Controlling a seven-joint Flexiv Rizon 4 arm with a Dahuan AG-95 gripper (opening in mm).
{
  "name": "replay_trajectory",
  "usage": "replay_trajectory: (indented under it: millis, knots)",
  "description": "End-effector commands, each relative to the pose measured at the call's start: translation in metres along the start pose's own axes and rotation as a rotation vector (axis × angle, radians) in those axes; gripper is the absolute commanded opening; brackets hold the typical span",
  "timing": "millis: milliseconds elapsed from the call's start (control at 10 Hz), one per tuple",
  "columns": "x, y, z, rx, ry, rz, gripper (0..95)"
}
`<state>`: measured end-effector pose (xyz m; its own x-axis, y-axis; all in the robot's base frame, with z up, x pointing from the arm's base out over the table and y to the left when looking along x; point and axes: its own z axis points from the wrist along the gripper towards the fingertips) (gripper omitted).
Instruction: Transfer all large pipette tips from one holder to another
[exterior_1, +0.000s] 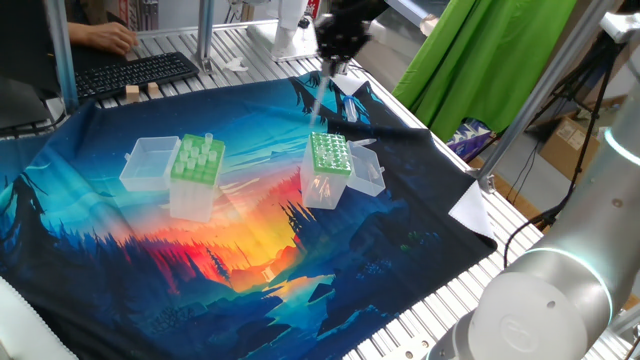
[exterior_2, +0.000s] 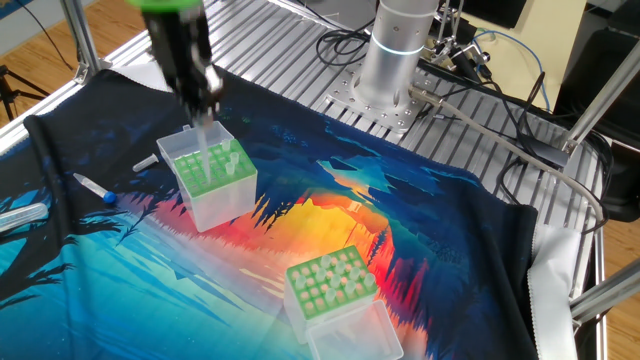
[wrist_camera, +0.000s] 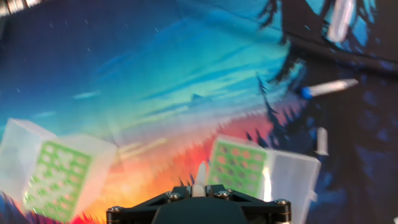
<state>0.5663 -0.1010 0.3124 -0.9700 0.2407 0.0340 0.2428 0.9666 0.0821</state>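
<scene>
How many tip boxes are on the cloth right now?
2. The light-green-topped box sits left on the cloth in one fixed view. The darker-green-topped box stands to its right, near the gripper, which holds a pipette tip. No others seem hidden.

Holders: we count two, one light-green (exterior_2: 328, 280), one darker-green (exterior_2: 210, 172).
Tip in gripper (wrist_camera: 198, 194): we see one (wrist_camera: 199, 177).
Loose tubes on cloth: we count three (wrist_camera: 329, 88).

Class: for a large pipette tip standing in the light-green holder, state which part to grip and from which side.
Probably the wide upper end, from straight above: the large pipette tip stands upright, and only that end shows above the top plate of the holder.
</scene>
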Motion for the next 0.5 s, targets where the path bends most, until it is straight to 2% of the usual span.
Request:
replay_trajectory:
  millis: [100,300,500]
  knots:
    - [0.014,-0.013,-0.004,0.008,-0.001,-0.011,0.0]
    - [0.024,-0.026,-0.005,0.006,-0.002,-0.023,0.0]
    - [0.038,-0.040,0.003,0.006,-0.008,-0.019,0.0]
